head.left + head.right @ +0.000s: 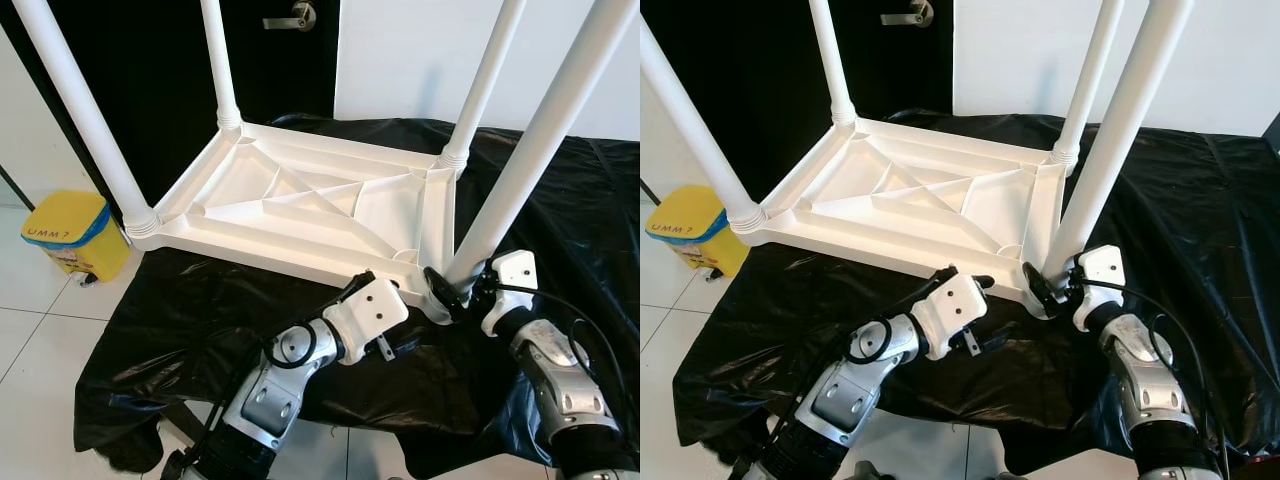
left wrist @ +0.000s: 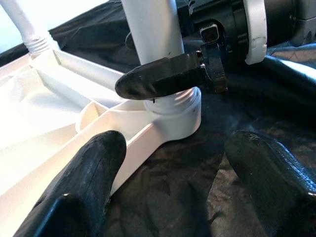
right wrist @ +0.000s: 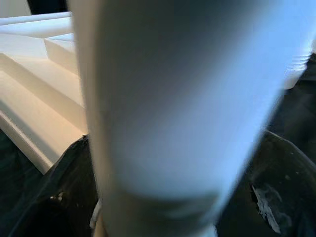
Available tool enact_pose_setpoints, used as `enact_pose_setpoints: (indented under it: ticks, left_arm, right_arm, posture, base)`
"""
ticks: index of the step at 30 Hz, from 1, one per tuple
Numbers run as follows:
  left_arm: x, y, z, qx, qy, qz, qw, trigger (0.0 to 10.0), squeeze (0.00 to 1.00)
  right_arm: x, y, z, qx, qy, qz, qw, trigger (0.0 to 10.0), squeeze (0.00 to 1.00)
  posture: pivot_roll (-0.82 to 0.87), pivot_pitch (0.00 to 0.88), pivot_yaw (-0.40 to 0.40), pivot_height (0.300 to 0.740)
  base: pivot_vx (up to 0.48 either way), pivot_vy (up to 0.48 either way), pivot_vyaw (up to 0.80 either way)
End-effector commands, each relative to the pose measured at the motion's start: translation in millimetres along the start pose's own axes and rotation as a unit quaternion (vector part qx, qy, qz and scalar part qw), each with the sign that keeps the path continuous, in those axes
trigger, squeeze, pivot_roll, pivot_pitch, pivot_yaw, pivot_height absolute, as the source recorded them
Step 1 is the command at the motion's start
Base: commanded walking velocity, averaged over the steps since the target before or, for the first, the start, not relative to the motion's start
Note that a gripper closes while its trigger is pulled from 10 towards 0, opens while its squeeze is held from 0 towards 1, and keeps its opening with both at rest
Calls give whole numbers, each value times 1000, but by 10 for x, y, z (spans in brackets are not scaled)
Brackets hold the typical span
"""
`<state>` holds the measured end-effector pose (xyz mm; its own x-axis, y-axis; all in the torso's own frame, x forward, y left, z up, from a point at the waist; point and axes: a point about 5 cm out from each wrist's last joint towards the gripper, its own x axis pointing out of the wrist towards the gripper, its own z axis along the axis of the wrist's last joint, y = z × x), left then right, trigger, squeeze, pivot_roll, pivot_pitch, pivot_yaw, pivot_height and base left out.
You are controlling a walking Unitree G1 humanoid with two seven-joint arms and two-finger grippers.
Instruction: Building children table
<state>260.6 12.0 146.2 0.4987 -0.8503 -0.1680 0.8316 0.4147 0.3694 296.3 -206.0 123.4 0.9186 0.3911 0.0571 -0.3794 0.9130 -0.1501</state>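
Currently, the inverted white plastic children's table point(image 1: 300, 205) is resting on the black plastic sheet point(image 1: 200, 300), four legs up. The near-right white tubular leg point(image 1: 540, 140) rises steeply from its corner socket point(image 2: 173, 116). The right gripper point(image 1: 445, 290) is open around its base. The left gripper point(image 2: 168, 187), spread wide and empty, is aimed at that socket from the near edge.

Both head cameras are looking forward and down at the upturned white children's table point(image 1: 310, 205), sharing its near-right leg point(image 1: 1110, 130). The left wrist camera is looking along its tool point(image 2: 177, 197) at that leg's socket point(image 2: 175, 116), close up. The right wrist camera is sitting nearly against the same leg.
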Motion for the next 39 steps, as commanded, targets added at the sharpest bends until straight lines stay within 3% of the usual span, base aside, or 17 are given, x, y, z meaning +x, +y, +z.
enact_pose_setpoints:
  ticks: [1,3,4,5,6,9,16,21,25,26,27,28,33,34,37,38,39]
  left_arm:
    - [-8,14,-35,-3,11,26,1000,10000,0]
    - [-8,14,-35,-3,11,26,1000,10000,0]
    - [-17,22,-32,-3,11,26,1000,10000,0]
    - [-17,22,-32,-3,11,26,1000,10000,0]
    - [-25,36,-36,-2,13,26,1000,10000,0]
    - [-31,48,-41,-1,15,27,1000,10000,0]
    - [-40,65,-64,2,19,27,999,10000,0]
    - [-13,75,-63,2,17,25,1000,10000,0]
    - [-1,75,-58,3,17,25,1000,10000,0]
    - [3,76,-58,3,16,24,1000,10000,0]
    - [3,76,-58,3,16,24,1000,10000,0]
    - [4,79,-59,5,16,24,1000,10000,0]
    - [4,82,-63,7,17,25,1000,10000,0]
    - [3,88,-70,10,18,27,999,10000,0]
    - [3,92,-74,11,18,28,999,10000,0]
    - [2,94,-72,6,15,28,999,10000,0]
    - [2,94,-72,6,15,28,999,10000,0]
  right_arm:
    - [22,-2,4,-10,3,13,1000,10000,0]
    - [22,-2,4,-10,3,13,1000,10000,0]
    - [59,13,16,-17,4,25,1000,1020,0]
    - [59,13,16,-17,4,25,1000,1020,0]
    - [67,25,15,-16,3,25,1000,0,0]
    - [59,35,2,-8,3,15,1000,0,0]
    - [-8,85,-141,23,38,-116,992,0,0]
    - [36,319,-259,75,72,-276,956,0,0]
    - [95,479,-266,94,73,-293,949,0,0]
    - [147,567,-217,91,58,-270,957,3882,0]
    - [147,567,-217,91,58,-270,957,3882,0]
    - [175,600,-172,89,47,-253,962,10000,0]
    - [190,603,-116,82,32,-238,967,10000,0]
    - [165,541,-85,74,22,-232,970,10000,871]
    - [147,499,-63,67,14,-227,972,10000,871]
    - [124,449,-39,67,5,-215,974,10000,1000]
    - [124,449,-39,67,5,-215,974,10000,1000]
  posture:
    - [-80,98,-30,740]
    - [-80,98,-30,740]
    - [-75,97,-22,740]
    - [-75,97,-22,740]
    - [-75,95,-18,740]
    - [-77,95,-14,740]
    - [-96,88,-4,740]
    - [-112,82,9,740]
    - [-110,78,13,740]
    - [-112,77,15,740]
    - [-112,77,15,740]
    - [-116,74,18,740]
    - [-116,72,17,740]
    - [-116,62,13,740]
    - [-116,62,13,740]
    - [-116,57,10,740]
    - [-116,57,10,740]
  base:
    - [0,0,0]
    - [0,0,0]
    - [0,0,0]
    - [0,0,0]
    - [0,0,0]
    - [0,0,0]
    - [0,0,0]
    - [0,0,0]
    - [0,0,0]
    - [0,0,0]
    - [0,0,0]
    - [0,0,0]
    - [0,0,0]
    - [0,0,0]
    - [0,0,0]
    - [0,0,0]
    - [0,0,0]
